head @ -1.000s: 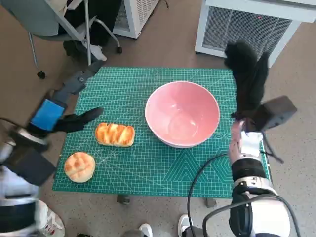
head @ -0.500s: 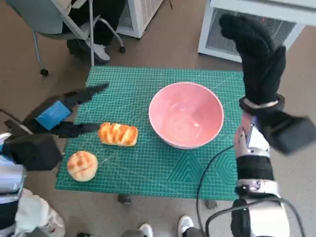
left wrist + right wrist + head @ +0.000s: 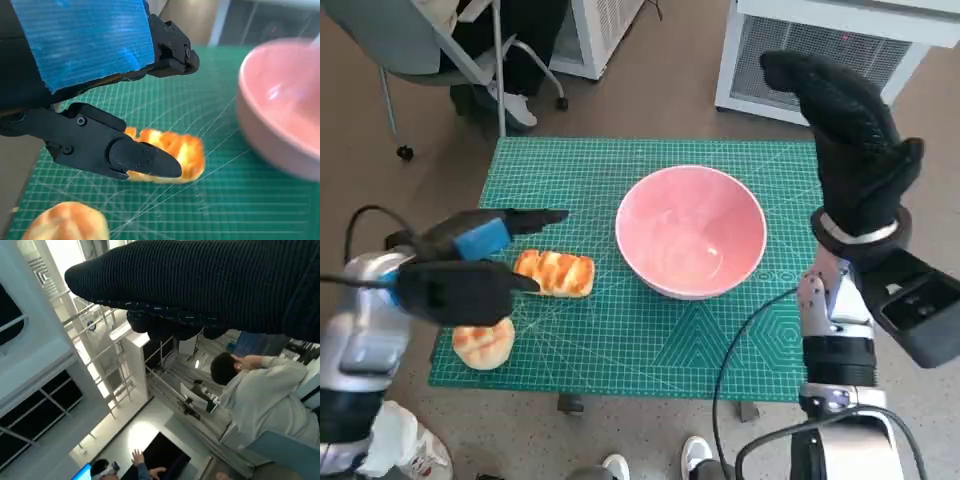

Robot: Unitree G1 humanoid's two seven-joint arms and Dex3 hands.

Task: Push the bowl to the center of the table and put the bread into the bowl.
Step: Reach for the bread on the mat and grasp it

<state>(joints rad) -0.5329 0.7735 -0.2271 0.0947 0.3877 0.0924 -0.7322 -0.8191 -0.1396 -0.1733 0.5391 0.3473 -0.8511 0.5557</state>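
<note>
step: bowl (image 3: 691,232) looks centred; bread pickup next
left hand (image 3: 470,265): spread, empty, over long bread (image 3: 554,272) (needs closing)
right hand (image 3: 850,130): raised, empty

Bare green mat (image 3: 620,330) lies open between the long bread (image 3: 554,273) and the pink bowl (image 3: 690,231), and along the table's near edge. The round bun (image 3: 482,343) sits just beside the long bread. The left hand (image 3: 470,262) hangs over both, fingers apart; the right hand (image 3: 850,135) is raised beside the bowl's far rim.
</note>
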